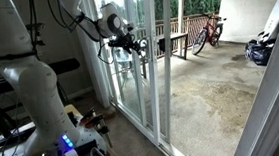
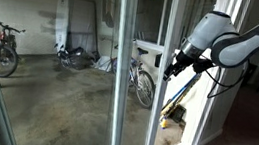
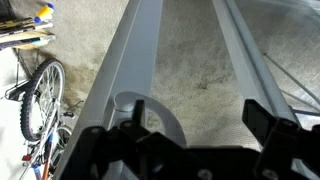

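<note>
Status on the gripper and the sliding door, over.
Gripper open, nothing held. Hovering at sliding door frame, contact unclear. Round fitting on frame just ahead of gripper. Bicycle off to the side, clear.

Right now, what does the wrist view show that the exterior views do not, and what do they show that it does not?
Only the wrist view: the tool up close, its fingers apart, and a round part by the door frame.
Only the exterior views: the arm, a surfboard and a railing.
Both: the door frame, a bicycle and the concrete floor.
</note>
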`<state>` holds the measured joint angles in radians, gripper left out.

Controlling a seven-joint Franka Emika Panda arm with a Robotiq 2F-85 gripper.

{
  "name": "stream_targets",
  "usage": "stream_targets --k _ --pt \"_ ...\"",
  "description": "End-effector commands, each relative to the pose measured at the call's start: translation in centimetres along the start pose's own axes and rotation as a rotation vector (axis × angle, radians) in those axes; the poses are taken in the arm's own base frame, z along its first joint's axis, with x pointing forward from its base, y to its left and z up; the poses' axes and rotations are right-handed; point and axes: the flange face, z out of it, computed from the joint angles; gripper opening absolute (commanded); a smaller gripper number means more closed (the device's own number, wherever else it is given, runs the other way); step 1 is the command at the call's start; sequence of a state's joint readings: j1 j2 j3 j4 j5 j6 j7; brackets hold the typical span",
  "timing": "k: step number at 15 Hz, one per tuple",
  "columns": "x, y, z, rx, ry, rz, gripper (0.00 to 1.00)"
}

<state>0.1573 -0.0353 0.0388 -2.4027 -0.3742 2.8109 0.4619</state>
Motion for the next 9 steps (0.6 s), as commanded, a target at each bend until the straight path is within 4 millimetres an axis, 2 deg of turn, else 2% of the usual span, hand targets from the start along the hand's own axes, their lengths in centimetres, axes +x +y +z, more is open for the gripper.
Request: stream_targets --k 1,9 --pt "-0.74 0.6 -0.11 -0.005 0.016 0.023 1.0" --pt "-0.65 0.11 0.44 0.026 0.059 0.013 1.0"
